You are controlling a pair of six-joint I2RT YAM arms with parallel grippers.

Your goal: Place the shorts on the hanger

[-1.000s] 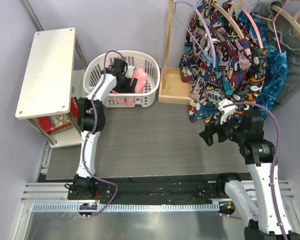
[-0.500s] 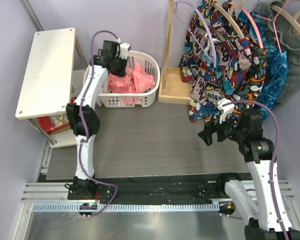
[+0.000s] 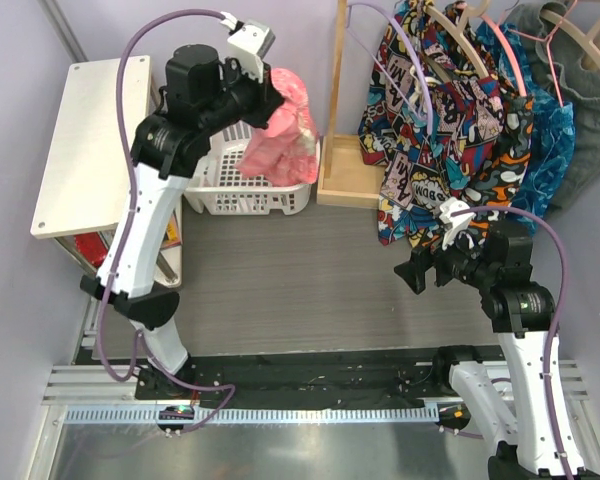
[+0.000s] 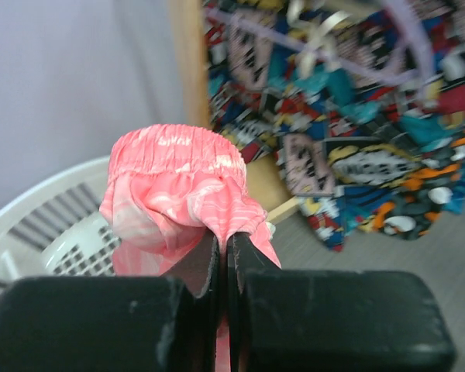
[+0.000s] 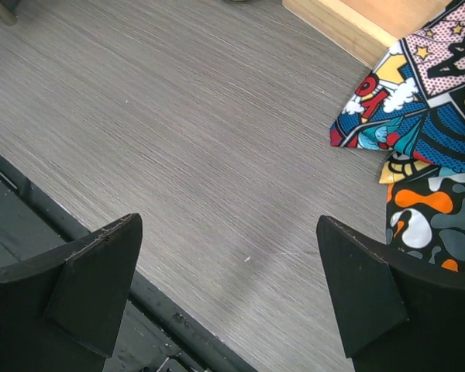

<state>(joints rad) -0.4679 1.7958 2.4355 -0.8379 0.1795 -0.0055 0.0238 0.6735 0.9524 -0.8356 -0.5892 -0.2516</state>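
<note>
The coral-pink shorts (image 3: 280,135) hang bunched above the right end of the white basket, pinched by my left gripper (image 3: 268,95), which is raised high. In the left wrist view the left gripper (image 4: 223,239) is shut on the fabric, and the elastic waistband of the shorts (image 4: 174,159) puffs up beyond the fingertips. The pale lavender hanger (image 3: 421,75) hangs on the rack at the back right, among comic-print clothes. My right gripper (image 3: 417,270) hovers well above the grey table, to the right. Seen from the right wrist, the right gripper (image 5: 229,221) is wide open and holds nothing.
A white laundry basket (image 3: 242,195) sits at the back left, beside a white shelf (image 3: 90,140). The wooden rack base (image 3: 345,180) stands right of the basket. Comic-print garments (image 3: 430,150), a blue garment (image 3: 552,150), a pink hanger (image 3: 517,62) and beige wooden hangers (image 3: 592,40) crowd the back right.
My left gripper closed on the shorts inside the basket and lifted them up and to the right, out of it. The right arm barely moved.
</note>
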